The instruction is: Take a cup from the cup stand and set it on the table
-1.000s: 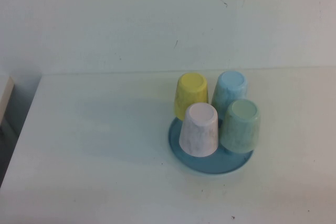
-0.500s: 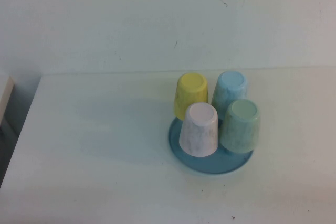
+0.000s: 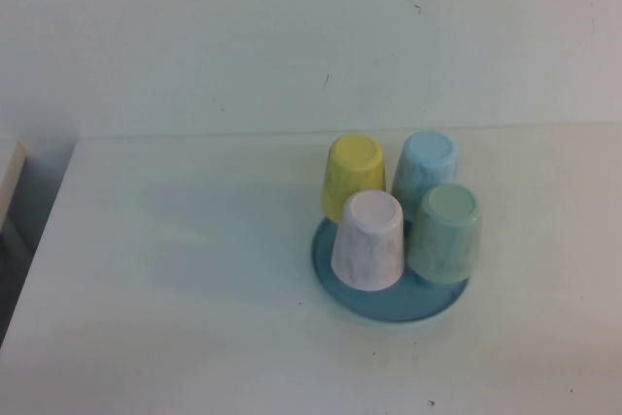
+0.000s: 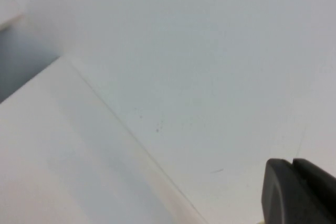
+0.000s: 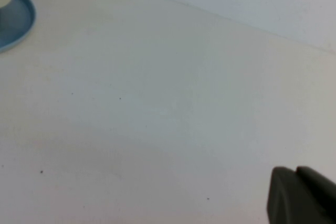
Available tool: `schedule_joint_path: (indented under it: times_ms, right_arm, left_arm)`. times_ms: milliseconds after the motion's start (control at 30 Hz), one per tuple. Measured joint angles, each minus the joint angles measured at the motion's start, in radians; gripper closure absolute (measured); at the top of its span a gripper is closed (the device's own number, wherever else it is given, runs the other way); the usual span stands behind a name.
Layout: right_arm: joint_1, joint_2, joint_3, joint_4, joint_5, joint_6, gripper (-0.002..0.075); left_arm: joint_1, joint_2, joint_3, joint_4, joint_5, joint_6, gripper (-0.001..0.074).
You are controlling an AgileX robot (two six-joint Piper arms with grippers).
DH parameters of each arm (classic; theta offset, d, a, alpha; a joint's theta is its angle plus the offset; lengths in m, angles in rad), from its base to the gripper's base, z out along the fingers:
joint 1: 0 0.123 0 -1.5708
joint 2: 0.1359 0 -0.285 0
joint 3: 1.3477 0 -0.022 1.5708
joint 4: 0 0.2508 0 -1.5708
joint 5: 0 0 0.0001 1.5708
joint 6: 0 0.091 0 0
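Observation:
The pale pink cup [image 3: 369, 240] stands upside down at the near left of the blue cup stand [image 3: 389, 306], right of the table's [image 3: 194, 269] middle. A yellow cup [image 3: 354, 174], a pale blue cup [image 3: 426, 170] and a pale green cup [image 3: 445, 232] sit upside down on the same stand. Neither arm shows in the high view. My left gripper [image 4: 293, 167] is shut with nothing in it, facing the wall and the table's far edge. My right gripper [image 5: 295, 173] is shut and empty over bare table, well away from the cup stand's rim [image 5: 21, 22].
A white wall [image 3: 292, 36] rises behind the table's far edge. The table's left edge [image 3: 44, 240] drops off beside a pale piece of furniture [image 3: 8, 167]. Small dark specks dot the tabletop.

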Motion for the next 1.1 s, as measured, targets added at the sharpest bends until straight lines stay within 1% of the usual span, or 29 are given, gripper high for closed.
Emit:
schedule_joint_path:
  times_ms: [100, 267, 433, 533, 600, 700, 867, 1000, 1100]
  right_arm:
    - [0.0, 0.0, 0.0, 0.0, 0.0, 0.0, 0.0727]
    - [0.0, 0.0, 0.0, 0.0, 0.0, 0.0, 0.0727]
    - [0.0, 0.0, 0.0, 0.0, 0.0, 0.0, 0.0727]
    - [0.0, 0.0, 0.0, 0.0, 0.0, 0.0, 0.0727]
    - [0.0, 0.0, 0.0, 0.0, 0.0, 0.0, 0.0727]
    - [0.0, 0.0, 0.0, 0.0, 0.0, 0.0, 0.0727]
    - [0.0, 0.0, 0.0, 0.0, 0.0, 0.0, 0.0727]
    - [0.0, 0.0, 0.0, 0.0, 0.0, 0.0, 0.0727]
    - [0.0, 0.0, 0.0, 0.0, 0.0, 0.0, 0.0727]
  left_arm:
    - [0.0, 0.0, 0.0, -0.042, -0.037, 0.026, 0.0738]
    - [0.0, 0.0, 0.0, -0.073, -0.046, 0.035, 0.0738]
    - [0.0, 0.0, 0.0, -0.084, -0.006, 0.052, 0.0738]
    - [0.0, 0.009, -0.023, -0.073, 0.044, 0.11, 0.0738]
    - [0.0, 0.051, -0.075, -0.043, 0.099, 0.192, 0.0738]
    - [0.0, 0.175, -0.187, 0.046, 0.235, 0.314, 0.0738]
    - [0.0, 0.469, -0.433, 0.198, 0.503, 0.502, 0.0738]
    - [-0.002, 0.705, -0.634, 0.23, 0.695, 0.642, 0.0738]
    - [-0.002, 0.871, -0.783, 0.242, 0.78, 0.685, 0.0738]
